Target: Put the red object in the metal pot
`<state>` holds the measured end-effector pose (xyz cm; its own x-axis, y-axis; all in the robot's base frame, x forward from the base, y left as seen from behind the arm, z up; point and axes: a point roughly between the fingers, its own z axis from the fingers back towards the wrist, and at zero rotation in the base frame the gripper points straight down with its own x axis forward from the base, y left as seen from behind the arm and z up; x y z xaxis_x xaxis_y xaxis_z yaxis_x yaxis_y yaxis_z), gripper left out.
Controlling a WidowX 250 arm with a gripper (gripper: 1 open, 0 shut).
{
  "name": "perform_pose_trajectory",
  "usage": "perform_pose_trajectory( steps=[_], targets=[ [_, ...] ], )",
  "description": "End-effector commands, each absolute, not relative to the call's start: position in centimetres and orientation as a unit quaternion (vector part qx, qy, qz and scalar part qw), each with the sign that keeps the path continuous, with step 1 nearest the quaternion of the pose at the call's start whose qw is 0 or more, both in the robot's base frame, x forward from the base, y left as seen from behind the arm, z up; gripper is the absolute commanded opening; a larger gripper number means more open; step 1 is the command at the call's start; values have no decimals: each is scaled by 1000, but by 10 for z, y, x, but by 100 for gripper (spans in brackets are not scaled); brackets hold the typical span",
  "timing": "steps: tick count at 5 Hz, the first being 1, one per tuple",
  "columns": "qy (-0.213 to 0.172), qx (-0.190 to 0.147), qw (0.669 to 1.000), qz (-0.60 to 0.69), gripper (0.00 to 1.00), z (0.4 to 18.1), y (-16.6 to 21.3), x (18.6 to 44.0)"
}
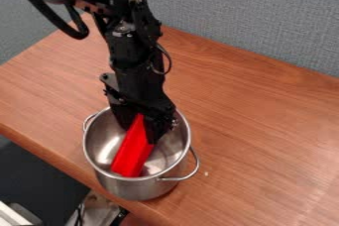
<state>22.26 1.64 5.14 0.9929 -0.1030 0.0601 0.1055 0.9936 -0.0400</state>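
Camera: fingers (146, 121) apparently grip red object (134, 149) inside metal pot (106, 161).

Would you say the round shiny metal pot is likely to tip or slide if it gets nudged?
The round shiny metal pot looks wide, so tipping seems unlikely. On the smooth wooden table it would probably slide. Its thin wire handles are probably fixed.
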Motion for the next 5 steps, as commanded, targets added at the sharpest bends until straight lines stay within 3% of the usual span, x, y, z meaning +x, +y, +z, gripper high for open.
perform_pose_trajectory(
  steps=[1,3,5],
  targets=[
    [-34,-19,998,-45,100,58,21,223],
    [-51,-16,998,-40,100,81,22,224],
    [-98,-18,994,-33,100,140,24,224]
  ],
)
